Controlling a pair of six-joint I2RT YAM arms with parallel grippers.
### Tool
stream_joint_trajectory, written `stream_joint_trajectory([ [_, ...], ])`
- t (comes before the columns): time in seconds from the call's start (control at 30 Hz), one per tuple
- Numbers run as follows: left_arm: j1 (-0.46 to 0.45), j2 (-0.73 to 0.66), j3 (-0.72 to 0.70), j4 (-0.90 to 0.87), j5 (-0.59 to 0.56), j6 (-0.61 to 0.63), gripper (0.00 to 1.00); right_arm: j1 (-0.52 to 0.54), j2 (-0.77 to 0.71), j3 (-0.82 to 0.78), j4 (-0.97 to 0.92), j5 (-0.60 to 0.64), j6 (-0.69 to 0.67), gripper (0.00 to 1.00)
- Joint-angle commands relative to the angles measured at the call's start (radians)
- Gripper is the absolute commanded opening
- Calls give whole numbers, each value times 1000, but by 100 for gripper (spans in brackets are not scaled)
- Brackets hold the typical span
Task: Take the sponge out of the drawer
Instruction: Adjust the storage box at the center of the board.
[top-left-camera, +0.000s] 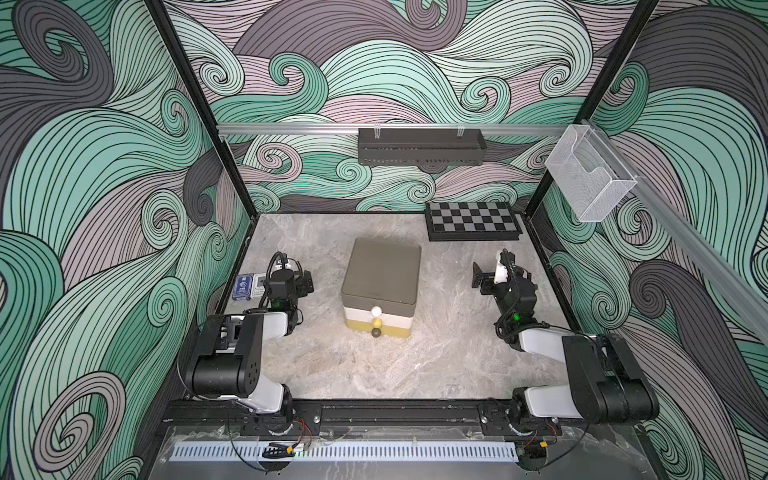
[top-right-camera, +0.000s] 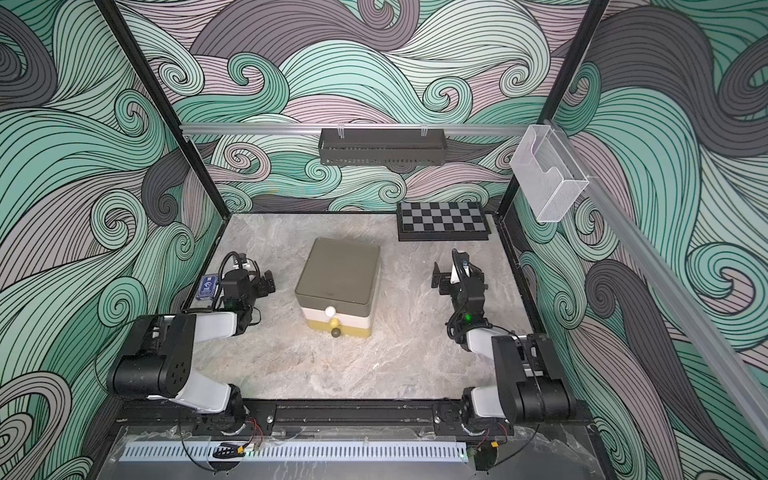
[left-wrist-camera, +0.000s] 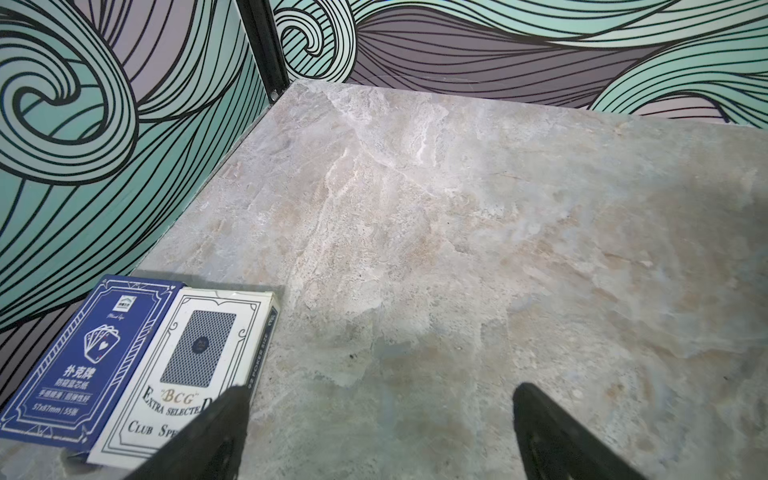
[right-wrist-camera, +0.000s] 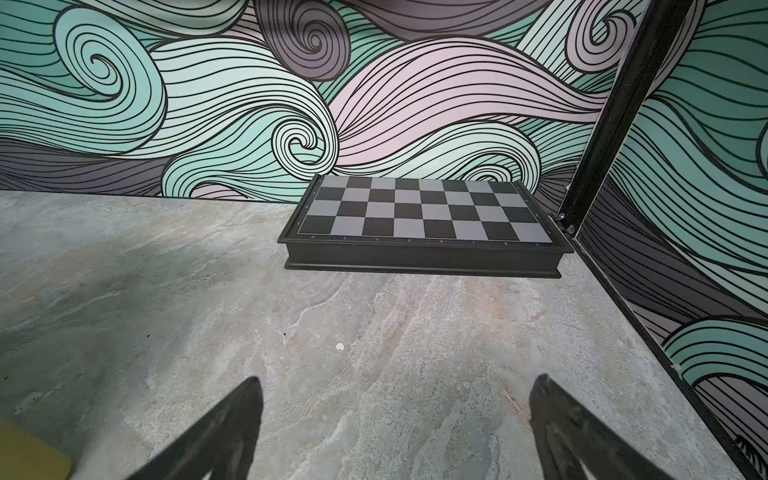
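Note:
The sponge is hidden. A small drawer unit (top-left-camera: 380, 282) (top-right-camera: 338, 276) stands mid-table, with a grey top, a white middle drawer and a yellow bottom drawer, all pushed in. Its white knob (top-left-camera: 376, 310), yellow knob (top-left-camera: 377, 322) and dark knob (top-left-camera: 376, 332) face the near edge. My left gripper (top-left-camera: 305, 282) (left-wrist-camera: 380, 390) hangs open to the left of the unit, over bare table. On the unit's right my right gripper (top-left-camera: 478, 274) (right-wrist-camera: 399, 380) is open too, with nothing between its fingers. A yellow corner (right-wrist-camera: 29, 457) shows at the edge of the right wrist view.
Two playing-card boxes, one blue (left-wrist-camera: 83, 365) and one white (left-wrist-camera: 195, 365), lie by the left wall (top-left-camera: 242, 287). A folded chessboard (top-left-camera: 471, 220) (right-wrist-camera: 424, 216) sits in the back right corner. A black rack (top-left-camera: 419, 145) and a clear holder (top-left-camera: 586, 174) hang on the rails.

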Motion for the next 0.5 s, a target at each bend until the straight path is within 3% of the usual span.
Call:
stream_joint_trajectory([
  [0.0,8,9,5,22,10,-3,99,-6,13,32,10,-21,-17,98],
  [0.47,15,9,6,17,21,-5,99,-16,16,39,-1,-41,-11,98],
])
